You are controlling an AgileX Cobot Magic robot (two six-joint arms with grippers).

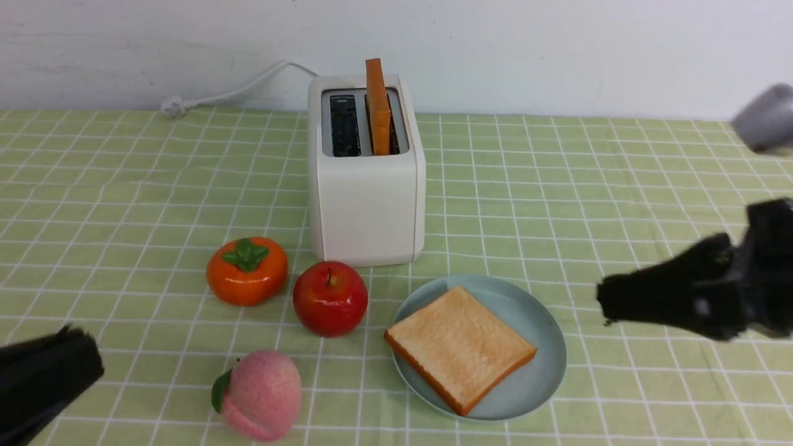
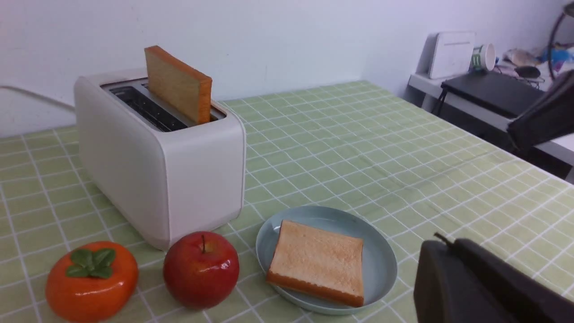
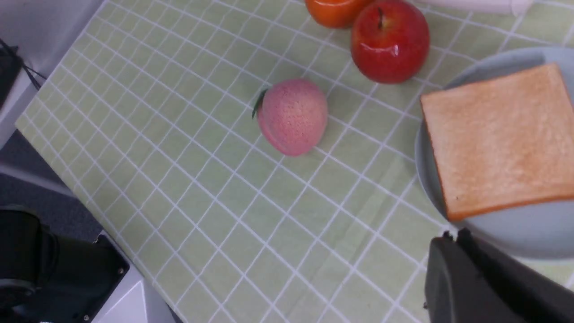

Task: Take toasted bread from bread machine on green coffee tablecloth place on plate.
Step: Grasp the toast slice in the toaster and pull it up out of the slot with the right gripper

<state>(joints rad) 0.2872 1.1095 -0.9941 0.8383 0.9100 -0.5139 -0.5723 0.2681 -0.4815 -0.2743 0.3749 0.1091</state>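
One slice of toasted bread (image 1: pixel 460 348) lies flat on the pale blue plate (image 1: pixel 544 356), in front of the cream-white bread machine (image 1: pixel 367 204). A second slice (image 1: pixel 376 105) stands upright in the machine's right slot; the left slot is empty. All rest on the green coffee tablecloth (image 1: pixel 557 186). My left gripper (image 1: pixel 93 359) is shut and holds nothing, raised at the near left, away from the plate. My right gripper (image 1: pixel 604 303) is shut and empty, hovering just right of the plate. The left wrist view shows the plate (image 2: pixel 381 260), toast (image 2: pixel 316 260) and bread machine (image 2: pixel 166 179).
An orange persimmon (image 1: pixel 246 271), a red apple (image 1: pixel 330 298) and a pink peach (image 1: pixel 260 394) sit left of the plate, in front of the bread machine. The white power cord (image 1: pixel 235 91) trails to the back left. A white wall stands behind the table.
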